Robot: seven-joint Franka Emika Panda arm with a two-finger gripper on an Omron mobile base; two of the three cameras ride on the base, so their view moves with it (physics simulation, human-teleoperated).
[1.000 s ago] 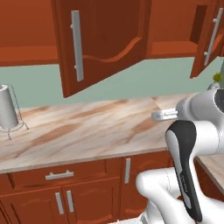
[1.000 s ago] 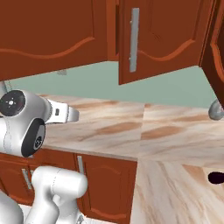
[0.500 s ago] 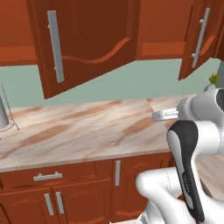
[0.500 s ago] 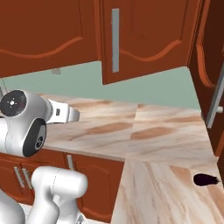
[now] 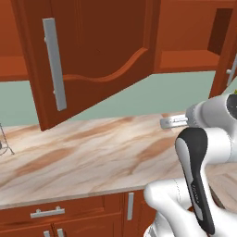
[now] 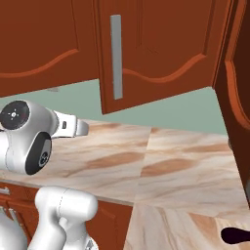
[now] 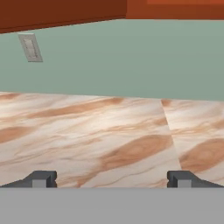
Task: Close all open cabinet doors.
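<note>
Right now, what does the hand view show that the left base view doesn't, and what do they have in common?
Only the hand view: a grey wall outlet on the green wall, the gripper with its fingertips spread wide over the counter, holding nothing, and a seam between two counter slabs.

Only the left base view: an open cabinet door with its long grey handle, swung out above the counter, a drawer front below, and the open cabinet shelf.

Both: the marbled countertop and the green backsplash.

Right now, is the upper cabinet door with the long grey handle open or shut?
Open: the cabinet door swings out over the counter, exposing the cabinet interior.
</note>
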